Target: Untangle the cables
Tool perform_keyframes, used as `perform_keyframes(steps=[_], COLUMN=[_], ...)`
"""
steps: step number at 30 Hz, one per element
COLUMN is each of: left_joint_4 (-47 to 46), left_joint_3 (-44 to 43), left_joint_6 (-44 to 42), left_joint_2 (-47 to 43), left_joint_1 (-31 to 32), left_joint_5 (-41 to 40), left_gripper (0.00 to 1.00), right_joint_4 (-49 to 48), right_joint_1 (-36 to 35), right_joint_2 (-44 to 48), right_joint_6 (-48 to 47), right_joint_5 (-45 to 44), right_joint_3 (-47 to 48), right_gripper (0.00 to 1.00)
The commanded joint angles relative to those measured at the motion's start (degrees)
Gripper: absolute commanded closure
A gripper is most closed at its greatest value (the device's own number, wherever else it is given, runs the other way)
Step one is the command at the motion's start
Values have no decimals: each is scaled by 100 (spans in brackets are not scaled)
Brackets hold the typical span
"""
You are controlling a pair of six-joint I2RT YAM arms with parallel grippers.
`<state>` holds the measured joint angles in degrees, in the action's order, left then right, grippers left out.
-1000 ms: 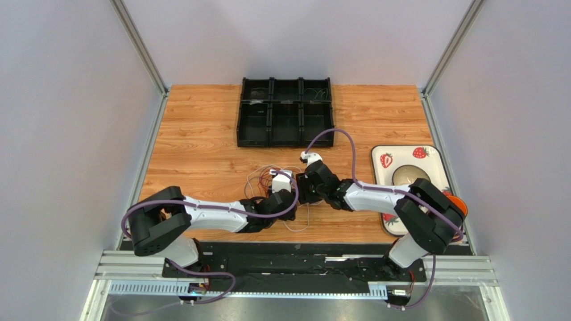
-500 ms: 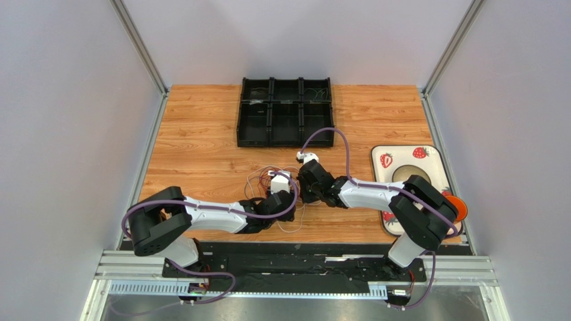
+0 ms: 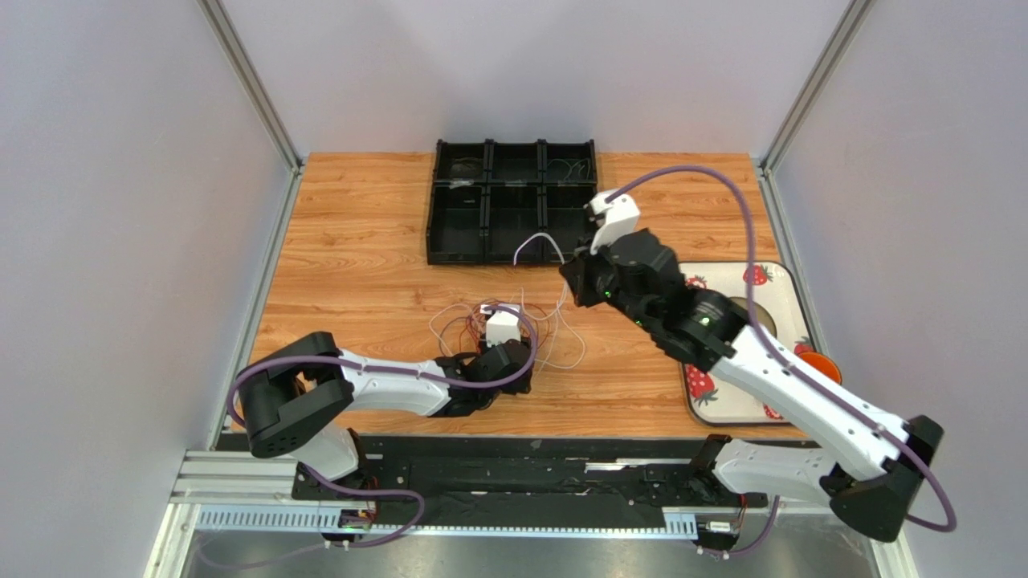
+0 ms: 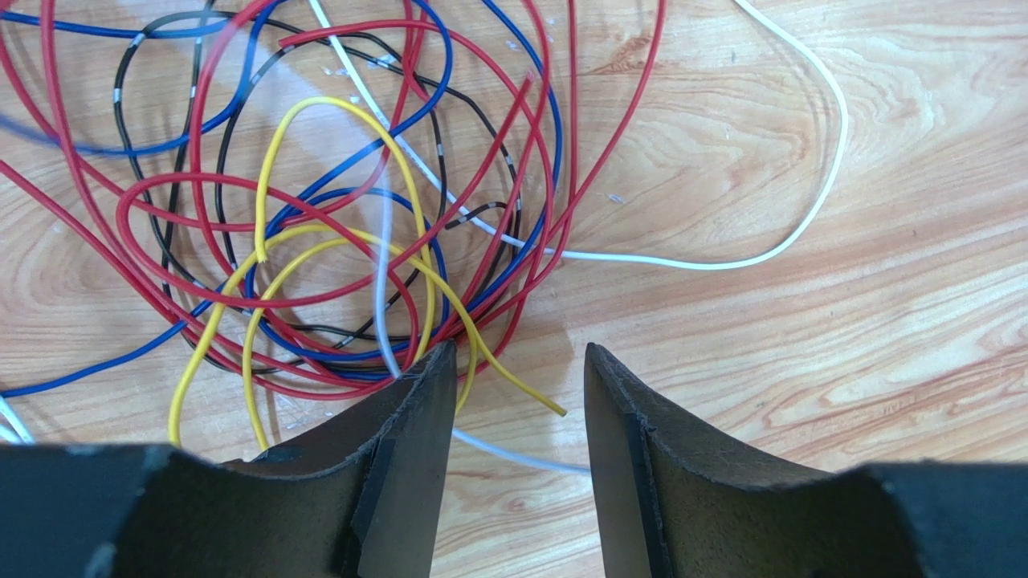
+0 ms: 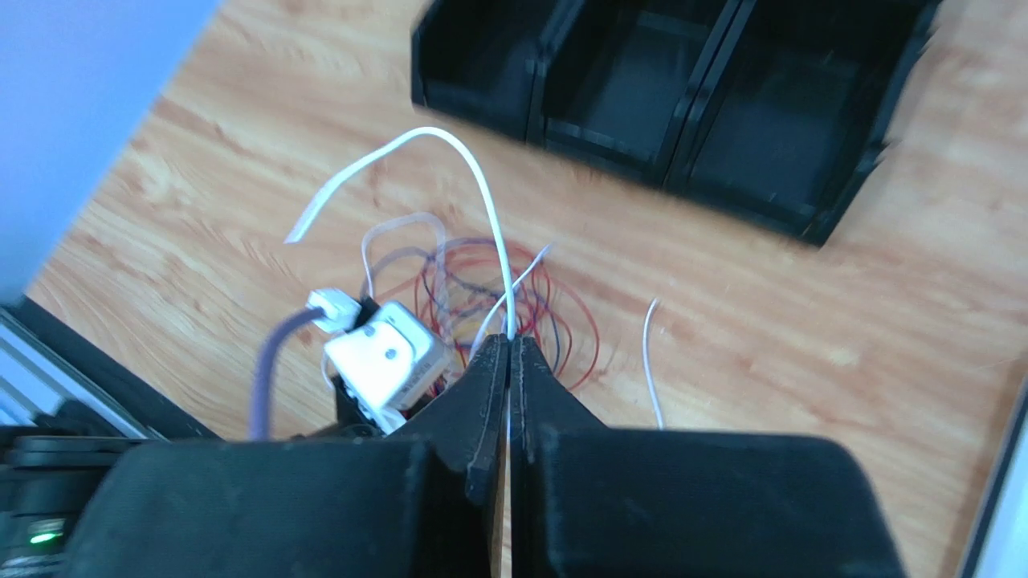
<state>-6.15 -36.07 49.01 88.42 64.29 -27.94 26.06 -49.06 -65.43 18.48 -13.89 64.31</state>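
Cables (image 4: 326, 229): tangled heap on bench (image 4: 845, 397), just ahead of your left pincer (image 4: 519, 358), which has jaws parted and grips nothing. White cable (image 5: 477, 163) arcs from heap up to your right pincer (image 5: 508, 352), clamped on it, high, far-right of heap, near bins (image 5: 640, 72). Pull axis: heap toward bins. Left arm low, nearer heap; likely anchor. Right arm raised, stretched forward.

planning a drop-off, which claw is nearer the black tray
Right. The right claw, shut on a white cable, is just off the near right corner of the black tray; the left claw sits farther back at the tangle.
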Motion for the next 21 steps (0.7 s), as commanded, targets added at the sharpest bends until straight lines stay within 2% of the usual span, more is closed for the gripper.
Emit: perform_keyframes(steps=[1,11,21], left_joint_4=[141,149,123], left_joint_3=[-93,-101,-93], left_joint_6=[170,196,196], left_joint_2=[35,44,70], left_joint_1=[-48,-57,-48], left_joint_5=[-115,-115,-115], left_gripper=[47,48,47], right_joint_4=[645,865,75], right_joint_1=[-25,-16,-16], right_joint_2=[390,628,251], right_joint_6=[-327,-925,-1786], right_joint_5=[-447,-1107,-1485], right_joint_3=[493,2461,4307], right_gripper=[100,100,100])
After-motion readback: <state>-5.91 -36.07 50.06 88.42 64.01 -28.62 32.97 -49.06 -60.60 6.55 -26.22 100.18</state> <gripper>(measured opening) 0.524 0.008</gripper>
